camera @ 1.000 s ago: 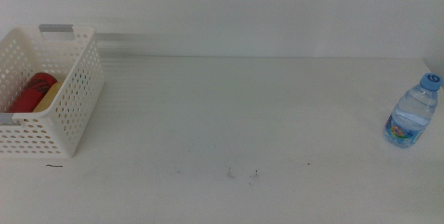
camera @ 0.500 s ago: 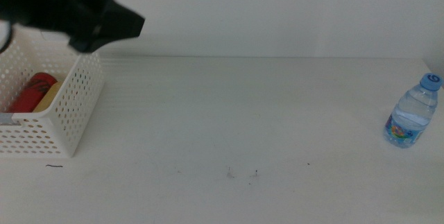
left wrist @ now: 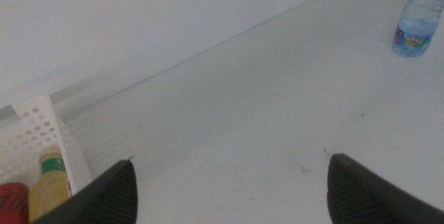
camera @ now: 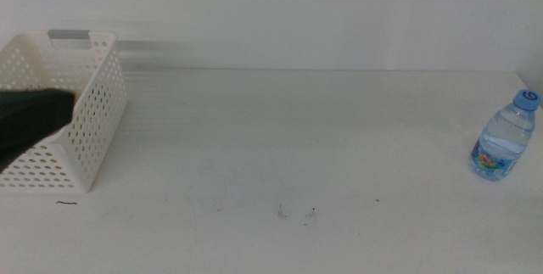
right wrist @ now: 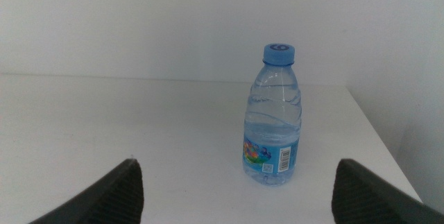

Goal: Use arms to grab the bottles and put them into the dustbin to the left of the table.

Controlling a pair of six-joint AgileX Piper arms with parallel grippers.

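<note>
The white perforated dustbin (camera: 93,113) stands at the table's left end. My left arm (camera: 25,123) comes in dark from the left edge and hides the bin's inside in the middle view. In the left wrist view the left gripper (left wrist: 232,163) is open and empty, and the yellow tea bottle (left wrist: 47,186) and red can (left wrist: 12,200) lie inside the dustbin (left wrist: 31,130). The blue-capped water bottle (camera: 506,136) stands upright at the table's far right. My right gripper (right wrist: 237,163) is open, facing that bottle (right wrist: 272,116) from a short distance, and is out of the middle view.
The white table (camera: 297,138) meets a white wall behind it. A few dark specks (camera: 297,213) mark the front middle. The water bottle stands close to the table's right edge (right wrist: 378,137). The bin's grey handle bar (camera: 69,34) is on its far wall.
The left arm swept from above the bin's far wall down to the left edge, in front of the bin. It now covers the can and tea bottle. The water bottle has not moved.
</note>
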